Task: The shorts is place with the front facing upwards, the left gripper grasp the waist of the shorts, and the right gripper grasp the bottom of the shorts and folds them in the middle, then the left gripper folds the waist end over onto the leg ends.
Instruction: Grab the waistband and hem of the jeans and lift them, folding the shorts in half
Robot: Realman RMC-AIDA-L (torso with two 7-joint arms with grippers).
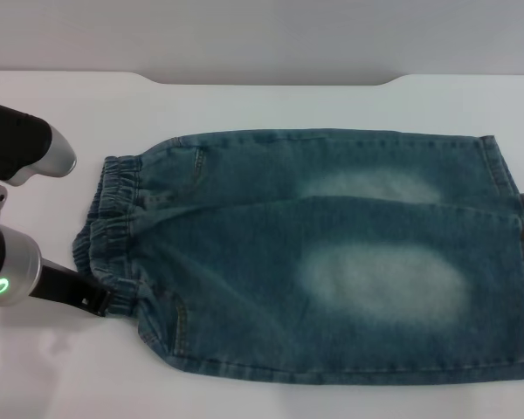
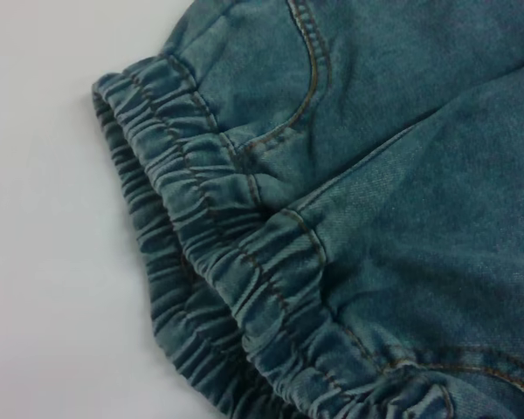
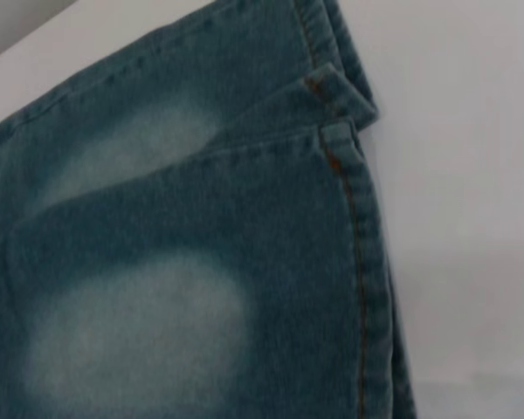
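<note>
Head view, left tool [image 1: 105, 302] touching waistband [image 1: 113, 223]

— What sort of room is this?
— Looks like a robot test lab: a bare white table [image 1: 271, 105] with a notched far edge, a plain pale wall behind.
— Anything homely?
— Only denim shorts [image 1: 332, 262] laid flat, with a silver robot arm [image 1: 17, 262] glowing green beside them.

White tabletop [image 1: 271, 105] was evenly lit; its far edge had a shallow notch; grey wall [image 1: 262, 35] stood behind.
</note>
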